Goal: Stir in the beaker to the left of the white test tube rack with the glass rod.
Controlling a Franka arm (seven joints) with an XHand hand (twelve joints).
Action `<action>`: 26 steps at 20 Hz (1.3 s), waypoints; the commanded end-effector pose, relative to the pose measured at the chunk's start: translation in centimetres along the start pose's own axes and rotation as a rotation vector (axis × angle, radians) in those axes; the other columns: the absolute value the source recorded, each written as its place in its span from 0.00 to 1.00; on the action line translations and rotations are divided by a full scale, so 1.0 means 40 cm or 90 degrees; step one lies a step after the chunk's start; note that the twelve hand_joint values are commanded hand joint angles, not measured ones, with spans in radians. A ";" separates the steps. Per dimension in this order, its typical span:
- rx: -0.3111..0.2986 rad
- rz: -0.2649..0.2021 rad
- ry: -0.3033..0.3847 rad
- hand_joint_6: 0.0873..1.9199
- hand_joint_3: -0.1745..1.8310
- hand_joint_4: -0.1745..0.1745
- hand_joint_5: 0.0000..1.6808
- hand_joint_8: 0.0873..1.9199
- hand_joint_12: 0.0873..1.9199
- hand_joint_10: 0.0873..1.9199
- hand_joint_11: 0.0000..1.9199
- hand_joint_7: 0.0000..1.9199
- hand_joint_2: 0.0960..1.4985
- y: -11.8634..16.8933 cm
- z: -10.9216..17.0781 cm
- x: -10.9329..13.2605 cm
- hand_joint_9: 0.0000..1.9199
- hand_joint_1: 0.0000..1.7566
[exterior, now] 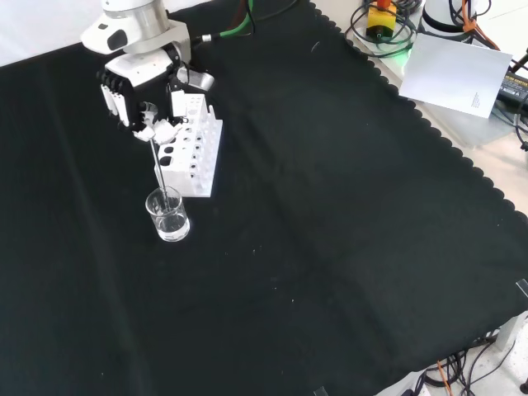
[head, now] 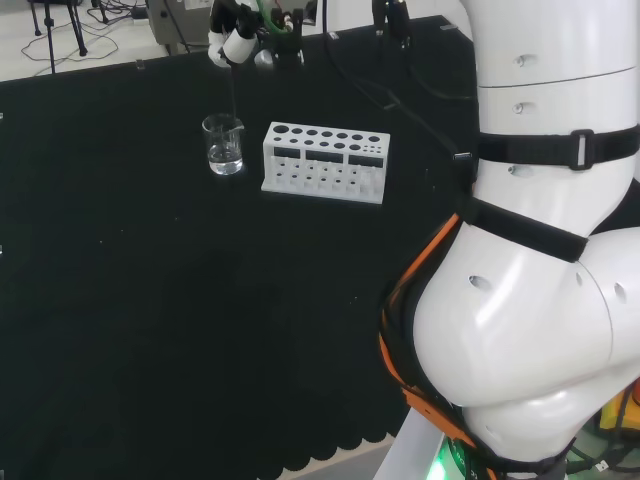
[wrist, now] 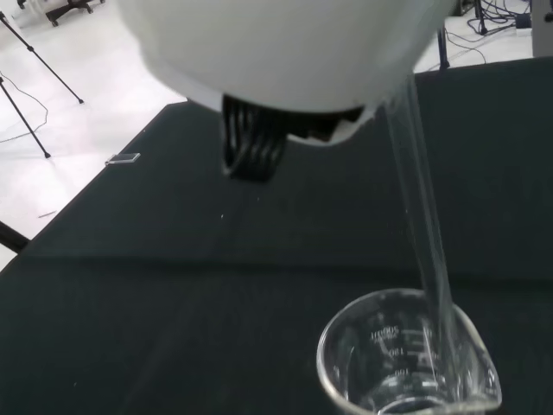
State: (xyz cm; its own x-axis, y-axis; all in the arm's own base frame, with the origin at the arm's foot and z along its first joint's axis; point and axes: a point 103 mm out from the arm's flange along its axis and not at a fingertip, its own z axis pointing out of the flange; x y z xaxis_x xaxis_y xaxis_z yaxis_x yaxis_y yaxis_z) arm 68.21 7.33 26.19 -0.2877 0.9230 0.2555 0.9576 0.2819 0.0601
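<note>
A small clear beaker (head: 223, 144) (exterior: 167, 214) (wrist: 406, 363) with a little clear liquid stands on the black cloth beside the white test tube rack (head: 324, 161) (exterior: 195, 151). The black and white hand (exterior: 142, 91) (head: 240, 38) hovers above the beaker, fingers curled round a thin glass rod (exterior: 158, 172) (wrist: 423, 216). The rod slants down from the hand, and its lower end dips inside the beaker. In the wrist view the rod passes over the rim into the glass.
The arm's big white links (head: 540, 250) take up the right of the head view. A white sheet of paper (exterior: 462, 73) and cables lie beyond the cloth's scalloped edge (exterior: 429, 124) in the front view. Wide bare cloth lies in front of the beaker.
</note>
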 end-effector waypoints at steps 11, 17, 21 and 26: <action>0.010 -0.046 0.021 0.30 0.61 0.00 0.84 0.39 0.55 0.34 0.78 0.86 0.21 0.102 0.062 0.117 0.99 0.70; 0.004 -0.011 0.011 0.30 0.61 0.00 0.84 0.39 0.55 0.34 0.78 0.86 0.21 0.088 0.036 0.036 0.99 0.70; -0.006 0.013 -0.005 0.30 0.61 0.00 0.84 0.39 0.55 0.34 0.78 0.86 0.21 0.053 0.002 -0.012 0.99 0.70; -0.005 0.023 -0.011 0.30 0.61 0.00 0.84 0.39 0.55 0.34 0.78 0.86 0.21 0.024 -0.016 -0.025 0.99 0.70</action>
State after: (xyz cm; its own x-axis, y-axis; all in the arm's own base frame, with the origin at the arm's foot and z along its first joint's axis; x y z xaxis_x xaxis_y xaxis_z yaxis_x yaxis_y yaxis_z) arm 70.61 9.09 25.81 -0.2922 0.9206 0.2590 0.9562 0.2856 0.0636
